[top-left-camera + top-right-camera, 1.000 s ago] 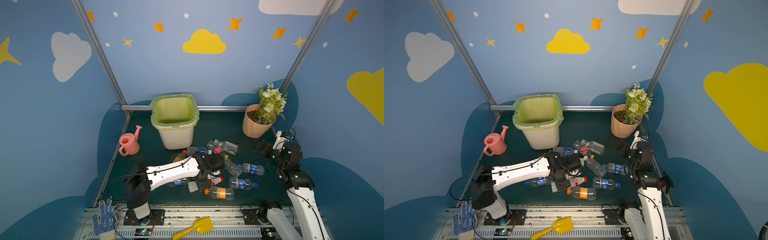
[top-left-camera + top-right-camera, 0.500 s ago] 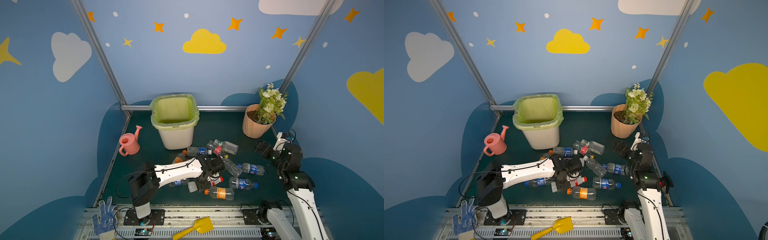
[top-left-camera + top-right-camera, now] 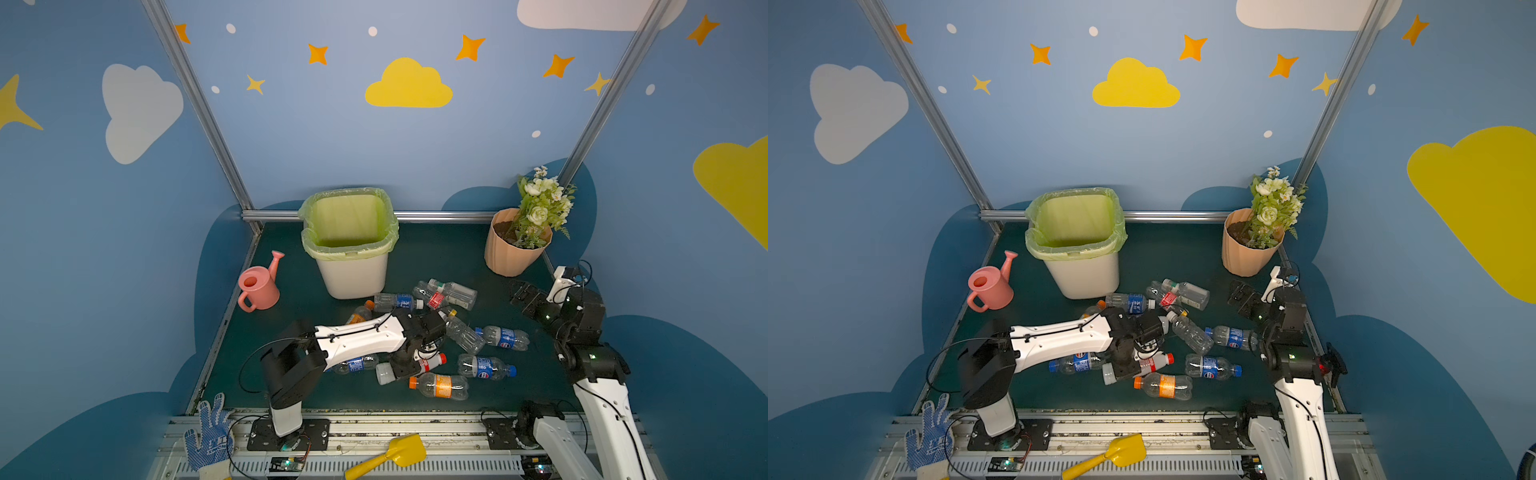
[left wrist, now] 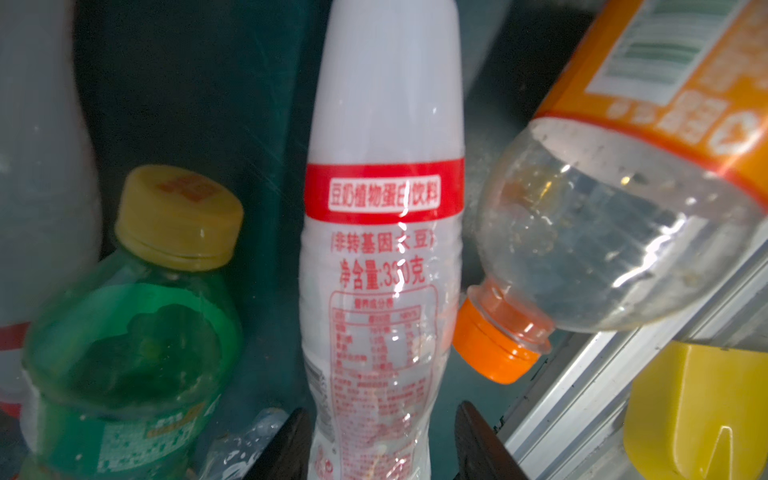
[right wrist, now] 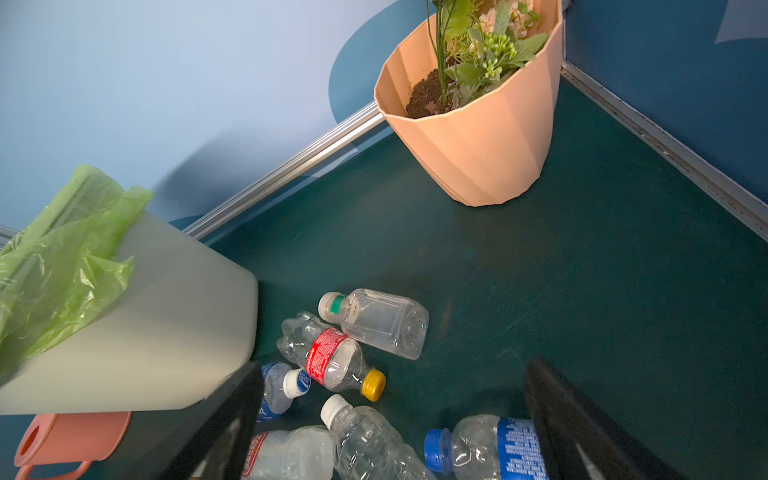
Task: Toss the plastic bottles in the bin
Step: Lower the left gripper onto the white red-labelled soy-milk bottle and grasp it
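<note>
Several plastic bottles lie scattered on the dark green floor in front of the bin [image 3: 353, 274] [image 3: 1084, 274] [image 5: 145, 311], a white basket with a green liner. My left gripper [image 3: 405, 365] [image 3: 1125, 368] [image 4: 380, 409] reaches down over an opaque white bottle [image 3: 432, 362] [image 3: 1108, 376] [image 4: 384, 124] with a red cap. Its jaws straddle the bottle's body: one finger touches it, the other stands a small gap away. An orange-label bottle [image 3: 442, 385] [image 4: 623, 208] and a green bottle [image 4: 124, 332] lie beside it. My right gripper [image 3: 524, 293] [image 3: 1241, 293] [image 5: 392, 370] hangs open and empty above the floor at the right.
A pink watering can [image 3: 257, 286] stands left of the bin. A peach flowerpot [image 3: 515, 249] [image 5: 478, 145] with flowers fills the back right corner. A yellow scoop [image 3: 390, 457] and a dotted glove [image 3: 208, 436] lie on the front rail. Blue-label bottles [image 3: 486, 368] lie between the arms.
The left gripper's jaws have narrowed around the white bottle and the left arm's elbow has swung right and lower. The right arm has barely shifted, jaws still wide.
</note>
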Controlling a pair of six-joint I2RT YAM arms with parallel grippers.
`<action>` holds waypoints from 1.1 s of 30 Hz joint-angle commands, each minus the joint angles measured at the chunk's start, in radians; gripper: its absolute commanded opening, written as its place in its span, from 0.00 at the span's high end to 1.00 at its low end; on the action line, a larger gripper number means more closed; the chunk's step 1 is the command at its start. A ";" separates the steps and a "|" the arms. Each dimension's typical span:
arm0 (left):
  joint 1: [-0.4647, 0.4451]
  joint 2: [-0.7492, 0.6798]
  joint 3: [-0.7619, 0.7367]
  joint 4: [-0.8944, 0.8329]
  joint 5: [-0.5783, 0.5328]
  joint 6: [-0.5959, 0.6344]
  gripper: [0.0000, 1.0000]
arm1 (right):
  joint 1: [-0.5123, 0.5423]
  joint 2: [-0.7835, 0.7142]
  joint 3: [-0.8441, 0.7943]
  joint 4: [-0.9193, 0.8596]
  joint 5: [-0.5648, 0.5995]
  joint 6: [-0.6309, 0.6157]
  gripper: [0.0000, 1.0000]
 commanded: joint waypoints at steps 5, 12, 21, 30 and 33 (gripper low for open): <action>0.008 0.030 -0.017 0.009 0.012 0.037 0.45 | -0.004 -0.018 -0.015 -0.016 -0.005 0.012 0.03; 0.008 0.046 -0.024 0.024 0.019 0.046 0.45 | -0.006 -0.029 -0.022 -0.017 -0.007 0.015 0.03; 0.008 0.074 -0.020 0.030 0.023 0.051 0.43 | -0.009 -0.035 -0.030 -0.017 -0.013 0.019 0.03; 0.008 0.083 -0.015 0.033 0.026 0.052 0.47 | -0.014 -0.038 -0.036 -0.013 -0.021 0.024 0.03; 0.008 0.078 -0.012 0.030 0.023 0.046 0.54 | -0.014 -0.040 -0.038 -0.016 -0.022 0.024 0.03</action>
